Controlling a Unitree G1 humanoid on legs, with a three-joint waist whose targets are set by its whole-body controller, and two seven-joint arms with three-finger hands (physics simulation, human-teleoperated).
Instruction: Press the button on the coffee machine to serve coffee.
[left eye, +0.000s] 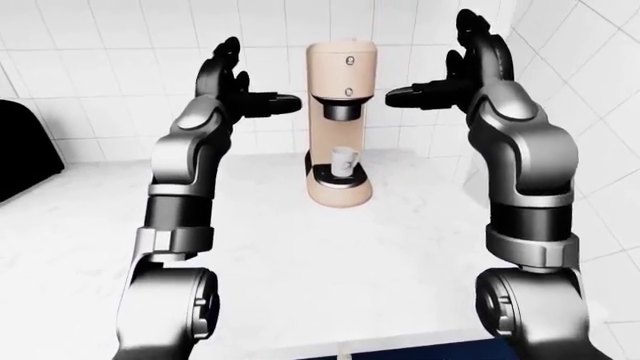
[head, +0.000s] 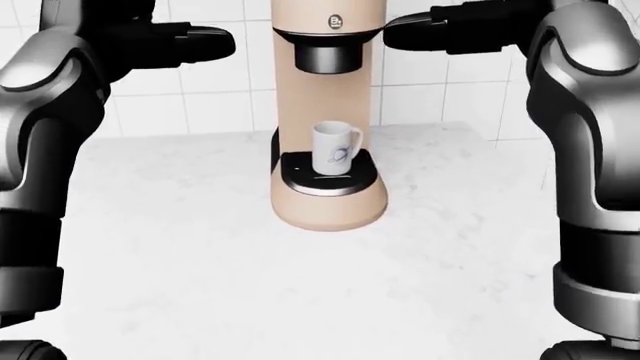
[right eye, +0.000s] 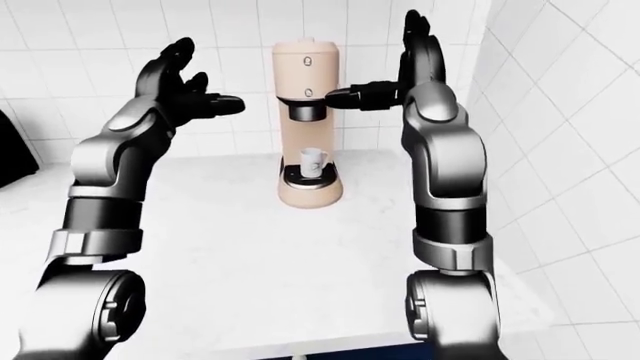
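One coffee machine (left eye: 339, 127) stands on the table (left eye: 300, 277) near its far edge, and one white mug (head: 334, 148) sits on its drip tray. Two round buttons show on the machine's face, one (left eye: 350, 61) above the other (left eye: 349, 91). Two robot hands are raised, the left robot hand (left eye: 235, 86) and the right robot hand (left eye: 462, 71), one on each side of the machine.
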